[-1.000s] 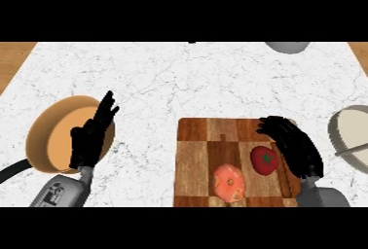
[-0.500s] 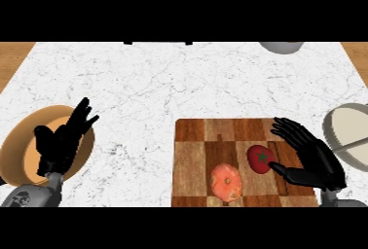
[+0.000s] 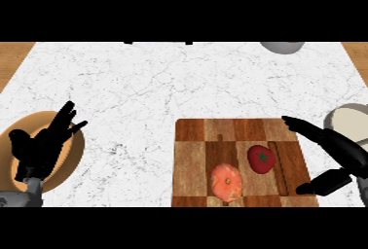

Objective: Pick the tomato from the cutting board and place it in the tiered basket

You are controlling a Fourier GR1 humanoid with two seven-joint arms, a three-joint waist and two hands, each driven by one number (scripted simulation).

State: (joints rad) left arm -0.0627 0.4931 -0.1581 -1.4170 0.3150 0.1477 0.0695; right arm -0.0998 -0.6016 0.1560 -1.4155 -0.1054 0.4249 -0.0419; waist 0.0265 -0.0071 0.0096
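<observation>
My view down on the white marble counter (image 3: pixel 179 82), tomato (image 3: pixel 261 158) on the cutting board (image 3: pixel 244 131) beside a pink-orange fruit (image 3: pixel 228 181), my right hand (image 3: pixel 338 151) open just right of the tomato, my left hand (image 3: pixel 43 146) open over a tan pan (image 3: pixel 72 155).

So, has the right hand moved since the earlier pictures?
Yes. The right hand has moved right: it covered part of the tomato before, and now it is open at the cutting board's right edge.

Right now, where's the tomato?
In the head view the tomato lies on the cutting board's right half, beside a pinkish-orange fruit, with the open right hand just right of it.
</observation>
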